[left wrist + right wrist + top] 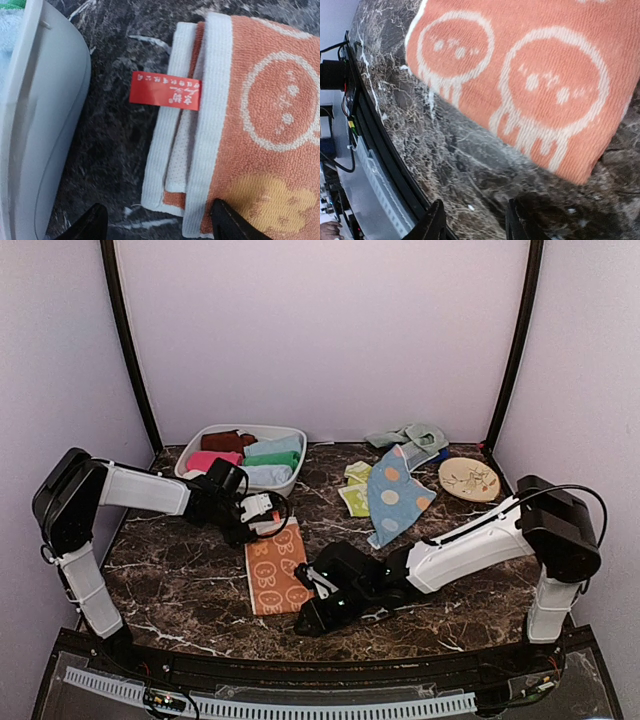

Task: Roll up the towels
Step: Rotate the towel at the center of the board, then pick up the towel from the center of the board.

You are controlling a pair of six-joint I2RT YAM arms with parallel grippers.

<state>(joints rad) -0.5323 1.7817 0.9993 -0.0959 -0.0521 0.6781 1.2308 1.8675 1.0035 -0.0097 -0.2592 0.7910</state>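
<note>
Two arms reach over our dark marble table (180, 585). On the left we see a white tub (296, 445) with coloured towels (270, 458) tucked inside. Just beside it hangs the left gripper (162, 226). Its fingers (95, 224) are wide apart over the far end of the orange towel (275, 570). That towel lies flat in the middle of the table. It is folded at this end, and a red tag (165, 90) sticks out. At its near end sits the right gripper (475, 222). Its fingers are apart too, over bare table, holding nothing. Further right lie a yellow-green towel (357, 490), a blue spotted towel (395, 495) and a mint towel (408, 435). Last comes a round beige plate (468, 478).
</note>
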